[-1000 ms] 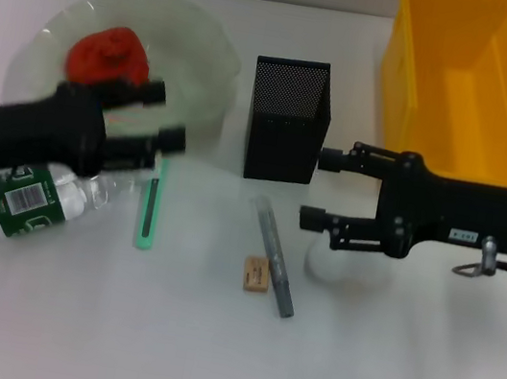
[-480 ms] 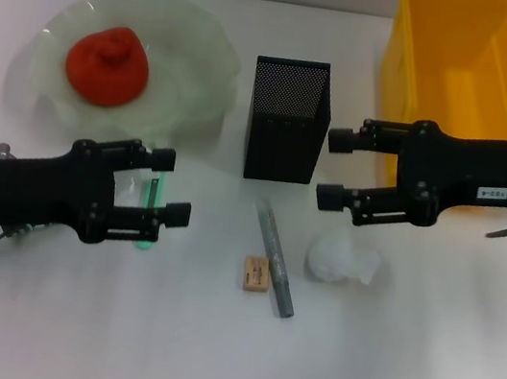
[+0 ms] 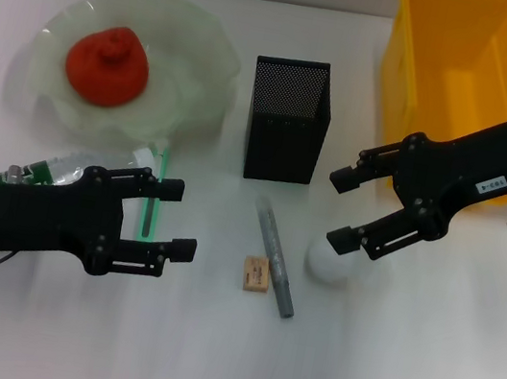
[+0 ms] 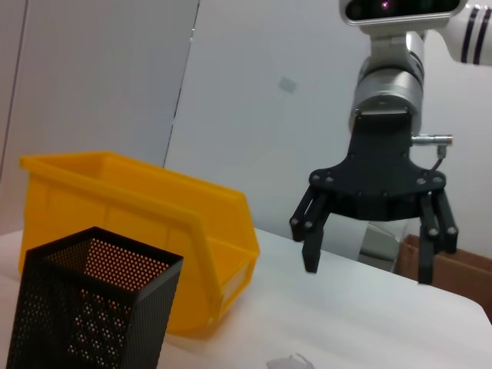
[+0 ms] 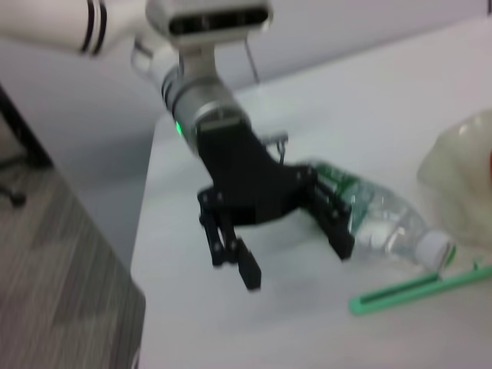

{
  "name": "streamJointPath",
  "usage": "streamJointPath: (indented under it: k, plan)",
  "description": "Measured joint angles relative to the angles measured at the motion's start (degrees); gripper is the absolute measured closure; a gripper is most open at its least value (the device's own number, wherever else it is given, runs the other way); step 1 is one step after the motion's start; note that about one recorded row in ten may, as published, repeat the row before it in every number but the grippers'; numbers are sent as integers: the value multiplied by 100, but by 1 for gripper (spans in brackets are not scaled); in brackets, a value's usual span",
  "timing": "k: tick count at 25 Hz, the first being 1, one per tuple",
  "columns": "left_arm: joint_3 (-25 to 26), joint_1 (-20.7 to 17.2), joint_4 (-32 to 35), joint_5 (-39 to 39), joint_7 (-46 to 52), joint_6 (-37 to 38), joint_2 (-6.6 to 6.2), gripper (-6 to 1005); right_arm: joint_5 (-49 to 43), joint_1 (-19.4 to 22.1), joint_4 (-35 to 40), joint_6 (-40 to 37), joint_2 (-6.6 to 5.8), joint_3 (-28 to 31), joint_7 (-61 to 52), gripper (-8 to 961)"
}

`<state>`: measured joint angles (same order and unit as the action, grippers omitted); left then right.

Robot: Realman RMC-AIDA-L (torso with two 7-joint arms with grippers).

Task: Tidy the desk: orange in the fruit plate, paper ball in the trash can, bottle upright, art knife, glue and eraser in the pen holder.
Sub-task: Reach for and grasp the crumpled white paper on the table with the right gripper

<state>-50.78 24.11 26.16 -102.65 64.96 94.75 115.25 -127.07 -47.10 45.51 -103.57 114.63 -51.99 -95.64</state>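
Paper ball [image 3: 331, 264] lying on the worktop [image 3: 399, 369], just beside the grey art knife [image 3: 273, 258] and near the yellow trash can [image 3: 467, 79] — apparently the step in hand. Right end effector [image 3: 352, 209] poised just above it, jaws spread wide, nothing gripped. Likely next: lower around the ball, close, carry across to the can.

Orange [image 3: 109, 64] already sitting in the fruit plate [image 3: 200, 74]. Eraser [image 3: 256, 275] flat beside the knife, below the black mesh pen holder [image 3: 287, 120]; green stick [image 3: 151, 204] lying between plate and left end effector.

Bottle [image 5: 377, 217] on its side, cap toward the plate — not yet upright. Left end effector [image 3: 169, 217] spread open and empty, hovering over the bottle's place, hiding most of it from above.
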Motion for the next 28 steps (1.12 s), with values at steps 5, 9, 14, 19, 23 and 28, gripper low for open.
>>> streamJointPath:
  k: [5, 9, 14, 19, 23, 28]
  plan:
    - [18, -13, -1, -4, -24, -24, 9, 191, -454, -296, 27, 103, 58, -295, -125, 232]
    - [28, -15, 0, -4, -24, -27, 9, 190, -690, -391, 29, 507, 148, -724, -172, 235]
    - [51, -47, 2, -10, -28, -54, 39, 190, -845, -410, 34, 924, 253, -1061, -176, 239]
    - [54, -53, 3, -10, -28, -80, 53, 190, -1140, -415, 29, 1241, 366, -1253, -178, 244]
    - [59, -61, -2, -9, -28, -86, 62, 190, -1461, -423, 23, 1394, 443, -1302, -180, 247]
    - [61, -79, -5, 13, -28, -107, 73, 190, -1490, -423, -10, 1493, 447, -1406, -182, 251]
